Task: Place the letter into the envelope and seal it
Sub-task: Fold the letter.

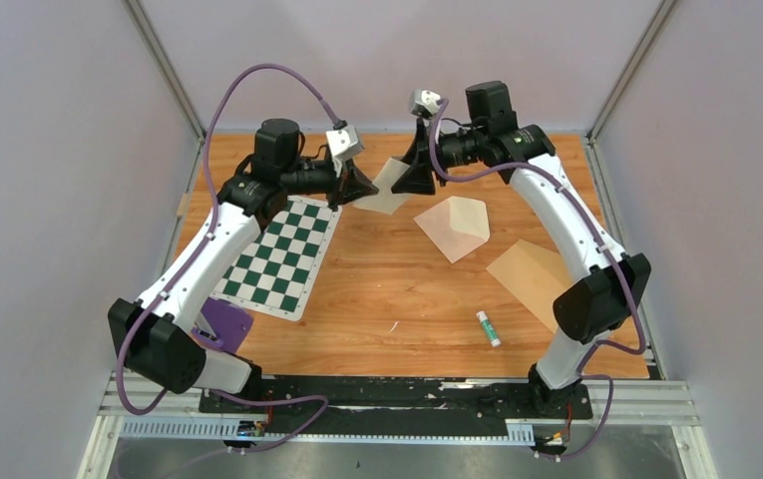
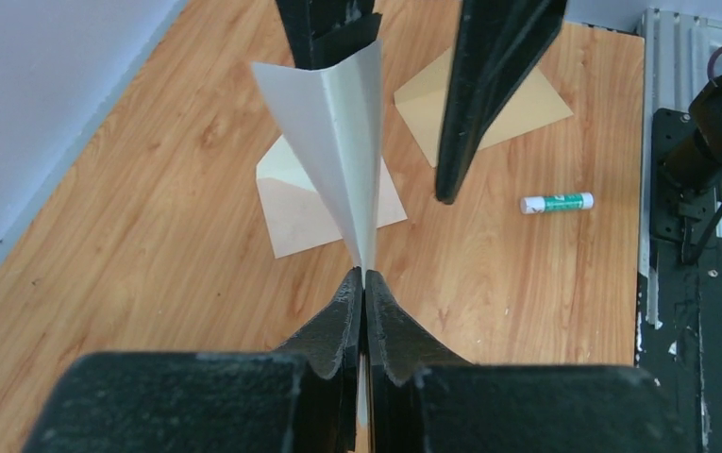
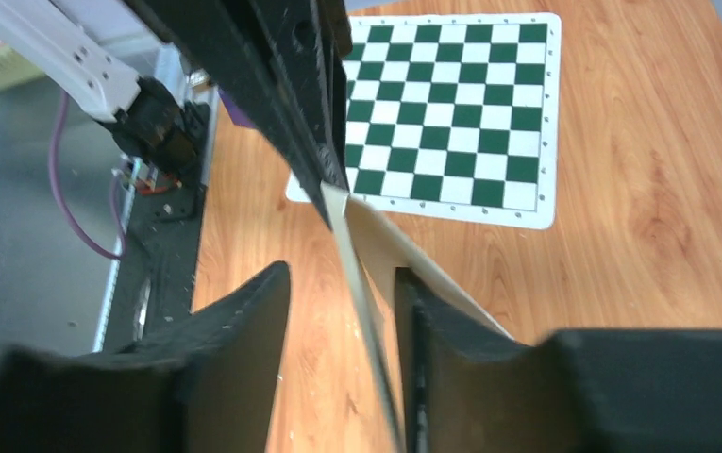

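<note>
The letter (image 1: 382,188) is a cream sheet, folded into a V and held in the air over the far middle of the table. My left gripper (image 1: 362,190) is shut on its left corner; the pinch shows in the left wrist view (image 2: 363,274), with the sheet (image 2: 338,132) rising from the tips. My right gripper (image 1: 417,185) is open around the sheet's other end; in the right wrist view (image 3: 343,274) the sheet (image 3: 376,250) runs between the fingers, close to the right one. The envelope (image 1: 454,226) lies flat below with its flap open, and it also shows in the left wrist view (image 2: 291,203).
A plain tan rectangle (image 1: 532,274) lies right of the envelope. A glue stick (image 1: 488,328) lies near the front right. A green and white chessboard mat (image 1: 282,254) covers the left side, with a purple object (image 1: 225,321) at its near corner.
</note>
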### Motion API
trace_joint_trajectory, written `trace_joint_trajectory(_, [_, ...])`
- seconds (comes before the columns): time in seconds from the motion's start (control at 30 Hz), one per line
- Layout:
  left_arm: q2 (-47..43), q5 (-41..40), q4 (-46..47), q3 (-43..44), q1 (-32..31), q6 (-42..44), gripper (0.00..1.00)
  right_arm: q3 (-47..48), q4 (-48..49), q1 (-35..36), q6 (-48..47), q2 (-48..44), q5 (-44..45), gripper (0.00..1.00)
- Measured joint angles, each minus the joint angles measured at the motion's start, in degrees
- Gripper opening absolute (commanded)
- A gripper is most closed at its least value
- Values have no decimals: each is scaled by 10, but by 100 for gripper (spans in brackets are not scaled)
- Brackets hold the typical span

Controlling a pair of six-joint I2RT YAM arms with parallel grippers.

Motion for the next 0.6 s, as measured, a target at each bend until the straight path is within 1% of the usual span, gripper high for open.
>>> trace_joint_trajectory(0.03, [0, 0, 0, 0, 2, 0, 6, 0, -13, -2, -16, -4, 6, 54])
trace_joint_trajectory(0.07, [0, 0, -1, 0, 4, 0, 6, 0, -29, -3, -36, -10, 15, 61])
trace_joint_trajectory(0.13, [0, 0, -2, 0, 7, 1, 6, -1, -57, -8, -73, -30, 35, 70])
trace_joint_trajectory(0.2, [0, 1, -6, 0, 10, 6, 7, -5, -67, -11, -97, -53, 49, 74])
trace_joint_trajectory(0.3, [0, 3, -17, 0, 11, 24, 9, -20, -69, -14, -124, -103, 61, 76])
trace_joint_trajectory(0.4, [0, 12, -36, 0, 11, 49, 9, -20, -62, -14, -132, -123, 61, 77])
trace_joint_trajectory(0.5, [0, 22, -55, 0, 11, 73, 10, -14, -56, -10, -134, -111, 60, 77])
trace_joint_trajectory(0.6, [0, 33, -73, 0, 11, 92, 11, -1, -50, -2, -134, -75, 60, 74])
